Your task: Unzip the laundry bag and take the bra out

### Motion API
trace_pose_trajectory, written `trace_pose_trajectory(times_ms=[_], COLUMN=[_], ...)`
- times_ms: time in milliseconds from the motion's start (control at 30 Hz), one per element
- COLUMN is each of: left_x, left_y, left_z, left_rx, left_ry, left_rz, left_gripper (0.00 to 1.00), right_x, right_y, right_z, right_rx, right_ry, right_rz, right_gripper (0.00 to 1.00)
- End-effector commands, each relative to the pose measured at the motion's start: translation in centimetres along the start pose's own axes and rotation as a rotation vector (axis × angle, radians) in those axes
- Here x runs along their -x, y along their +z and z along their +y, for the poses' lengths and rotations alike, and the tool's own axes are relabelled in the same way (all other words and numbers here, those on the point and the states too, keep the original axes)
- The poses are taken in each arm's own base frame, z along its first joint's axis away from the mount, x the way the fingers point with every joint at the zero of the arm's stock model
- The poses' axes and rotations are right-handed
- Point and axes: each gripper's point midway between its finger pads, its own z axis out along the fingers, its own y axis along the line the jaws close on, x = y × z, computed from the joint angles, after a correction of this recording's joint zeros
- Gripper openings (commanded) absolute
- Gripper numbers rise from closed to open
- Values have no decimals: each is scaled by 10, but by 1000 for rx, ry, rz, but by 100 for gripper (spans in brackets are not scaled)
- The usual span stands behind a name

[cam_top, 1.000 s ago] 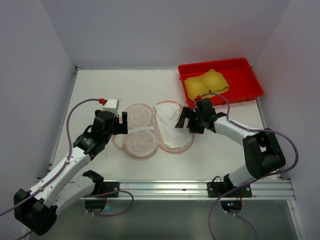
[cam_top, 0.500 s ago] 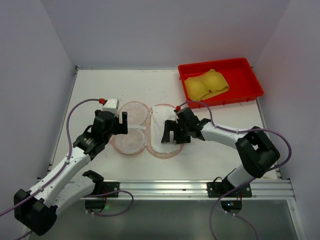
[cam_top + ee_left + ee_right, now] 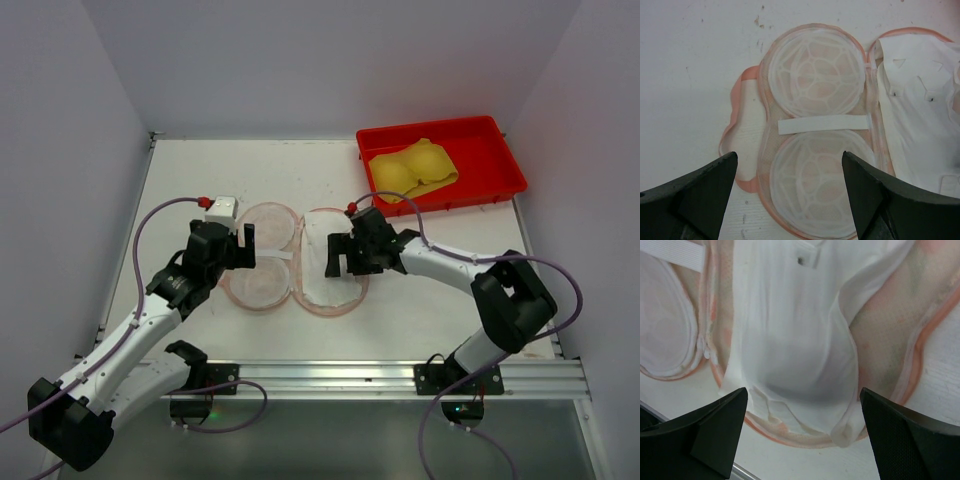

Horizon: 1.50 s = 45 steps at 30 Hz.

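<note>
1. My left jaws stand wide, with nothing between them. In the left wrist view they hang above the left half of the laundry bag (image 3: 815,145), and as far as I can see they do not touch it.
2. My right jaws also stand wide and hold nothing. In the right wrist view they are low over a white cloth layer (image 3: 795,340) that lies in the right half of the bag. Whether they touch it, I cannot tell.
3. The bag lies opened flat in the middle of the worktop (image 3: 200,170), its two halves spread side by side. So the zip is, in my judgement, already undone.
4. Inside the left half I see two round mesh cups (image 3: 815,75), one above the other in the frame, and a white strap (image 3: 822,123) across between them. No bra lies there.
5. The bra (image 3: 412,168), yellow, lies in the red tray (image 3: 485,160) at the upper right of the top view, well apart from the bag.
6. I judge both steps done: the bag is open and the bra is out. I think my right jaws still have work to do at the white cloth. One doubt: whether the white cloth belongs to the bag, I cannot tell.
</note>
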Motion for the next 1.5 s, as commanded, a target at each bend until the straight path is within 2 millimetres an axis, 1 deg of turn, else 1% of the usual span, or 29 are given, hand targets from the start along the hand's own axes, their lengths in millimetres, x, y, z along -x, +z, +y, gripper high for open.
trace_pose_trajectory(times_ms=[0,67,100,133,167,267,367,433,500,533,633,733,800,900,967,1067,1167,1267,1300,1367,1400,1467], left_x=[5,4,4,4,4,4,3,3,4,3,3,2,2,2,2,2,2,2,2,1,1,1], left_y=[0,0,0,0,1,1,1,1,1,2,2,2,2,2,3,2,2,3,3,3,3,3], left_z=[2,2,2,2,2,2,2,1,1,1,1,0,0,1,0,0,0,0,0,0,-1,-1], left_rx=[3,6,6,6,6,6,5,2,2,3,3,0,1,2,1,1,1,0,-2,-1,-3,-3], left_ry=[-1,1,1,1,1,1,1,2,2,3,2,4,4,3,5,3,4,5,5,6,6,6], left_rz=[-22,-20,-20,-20,-18,-17,-15,-14,-14,-13,-11,-9,-8,-10,-7,-8,-8,-5,-5,-3,-3,-3], left_gripper=[89,89,89,89,89,89,89,89,89,89,89,89,89,89,89,89,89,89,89,89,89,89], right_x=[21,13,16,14,11,7,5,6,9,15,24,28,27,25,21,14,8,2,0,-2,-4,-4], right_y=[4,13,15,18,22,26,24,19,14,8,3,3,3,6,12,18,23,27,29,32,34,33], right_z=[20,22,24,24,23,17,14,15,15,14,9,-1,-3,-3,-4,0,7,11,11,10,9,9], right_rx=[82,108,118,120,118,98,87,87,78,65,29,-2,-1,6,13,47,102,133,136,138,134,135], right_ry=[-107,-122,-130,-132,-131,-122,-124,-133,-135,-140,-160,-158,-156,-159,-160,-162,-163,-167,-161,-158,-156,-155], right_rz=[-25,18,17,28,42,54,56,51,32,3,-29,-33,-29,-15,8,34,67,92,97,108,114,112], right_gripper=[96,96,95,95,95,96,96,96,95,95,95,95,95,93,93,89,86,80,73,66,58,49])
